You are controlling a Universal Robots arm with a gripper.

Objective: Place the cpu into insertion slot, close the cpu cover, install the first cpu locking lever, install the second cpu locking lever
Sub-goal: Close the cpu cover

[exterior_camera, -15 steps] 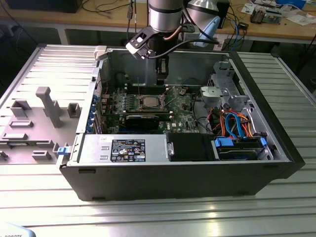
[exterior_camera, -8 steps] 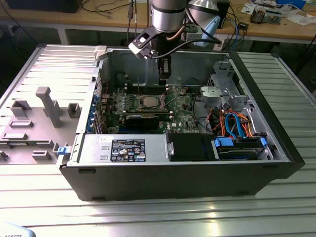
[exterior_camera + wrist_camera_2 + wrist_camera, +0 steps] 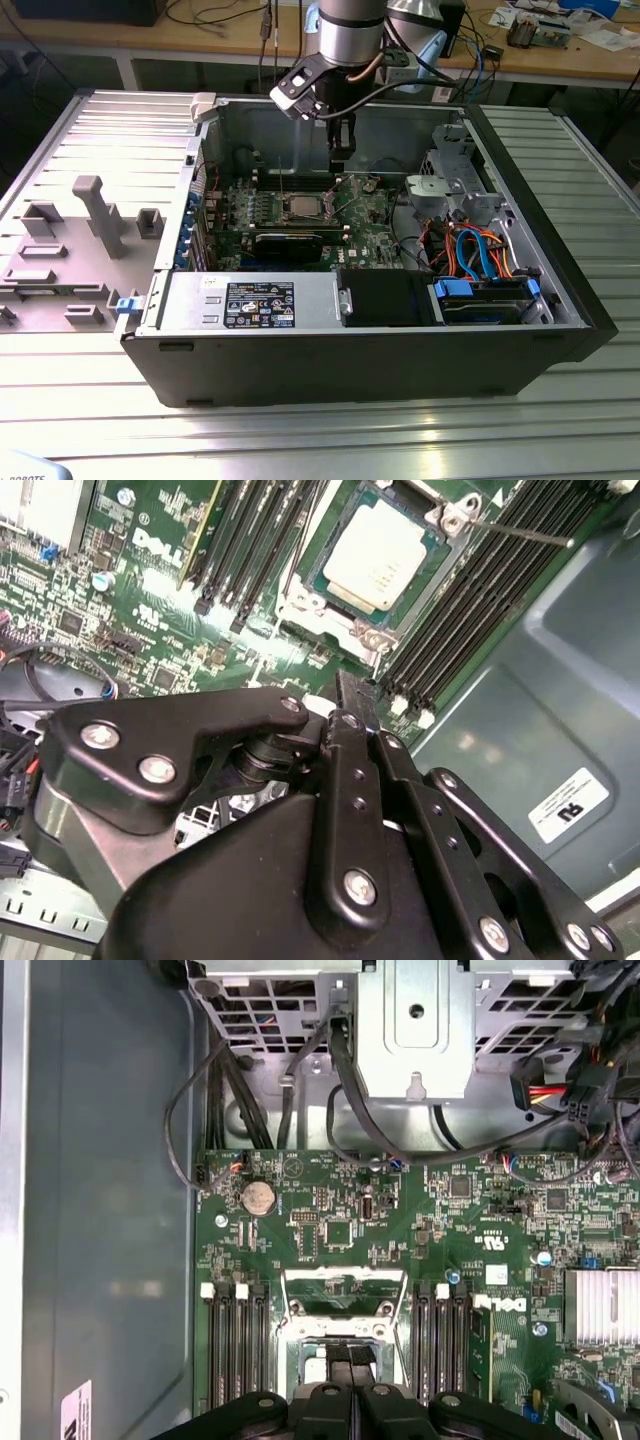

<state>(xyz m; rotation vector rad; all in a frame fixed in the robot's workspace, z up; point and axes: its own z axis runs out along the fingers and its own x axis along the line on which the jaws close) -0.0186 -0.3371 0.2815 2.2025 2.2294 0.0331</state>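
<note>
The cpu (image 3: 378, 555), a silver-grey square, lies in the insertion slot (image 3: 313, 578) on the green board; in the exterior view the cpu (image 3: 303, 207) sits mid-board. The cpu cover (image 3: 340, 1278), a silvery frame with a large window, stands tilted up from the slot, with board showing through the window. It also appears beside the chip as the cpu cover (image 3: 305, 608). A thin locking lever (image 3: 520, 530) sticks out free past the slot's corner. My gripper (image 3: 352, 692) is shut with nothing in it and hangs just off the cover's side of the slot. From outside, the gripper (image 3: 340, 165) is above the board behind the slot.
Black memory slots (image 3: 235, 1345) flank the socket on both sides. A metal drive cage (image 3: 415, 1030) with black cables (image 3: 350, 1090) stands past the board. A finned heat sink (image 3: 600, 1305) is close by. Case walls (image 3: 520, 170) ring the board; grey fixtures (image 3: 95, 215) lie outside it.
</note>
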